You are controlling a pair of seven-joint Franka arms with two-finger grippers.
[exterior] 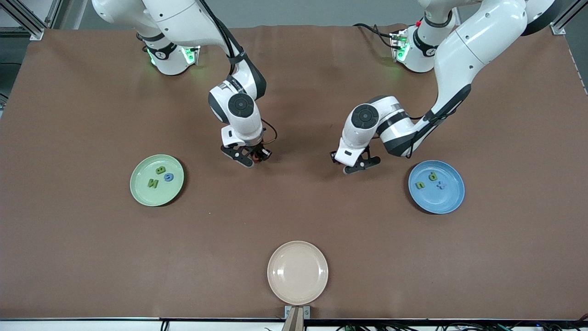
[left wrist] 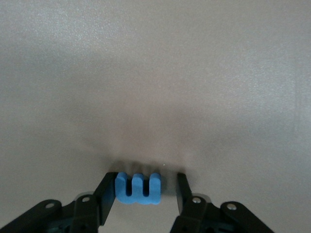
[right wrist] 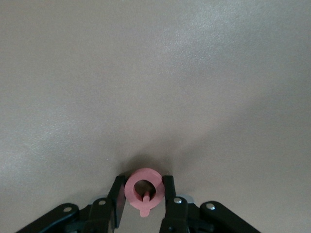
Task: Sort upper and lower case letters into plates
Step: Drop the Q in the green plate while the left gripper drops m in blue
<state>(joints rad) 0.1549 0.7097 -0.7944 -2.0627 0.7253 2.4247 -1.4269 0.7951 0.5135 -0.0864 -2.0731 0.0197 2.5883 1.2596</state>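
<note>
**Claws down on two letters at mid-worktop**

Letters sit between the fingers of both arms, low over the brown worktop [exterior: 294, 216] in its middle stretch. The right claw [right wrist: 144, 194] has its two fingers pressed against either side of a pink letter [right wrist: 143, 190], a ring with a short tail, so it is clamped on it. In the front view this claw [exterior: 248, 156] is between the two arms' ends of the worktop, toward the green plate [exterior: 157, 179].

The left claw [left wrist: 146, 191] stands partway open around a blue letter [left wrist: 138, 188] with three stubby prongs. One finger [left wrist: 108, 196] touches the letter's side, while the second finger [left wrist: 183, 194] stands just apart from it, so the grip is not closed on it. From the front this claw [exterior: 356, 165] hangs near the blue plate [exterior: 436, 186].

The green plate lies toward the right arm's end of the worktop and holds three small letters: two green and one blue. The blue plate lies toward the left arm's end and also holds three small pieces: two green and one blue. A cream plate [exterior: 297, 272] lies nearest the front camera, midway along the edge, well apart from both others.
</note>
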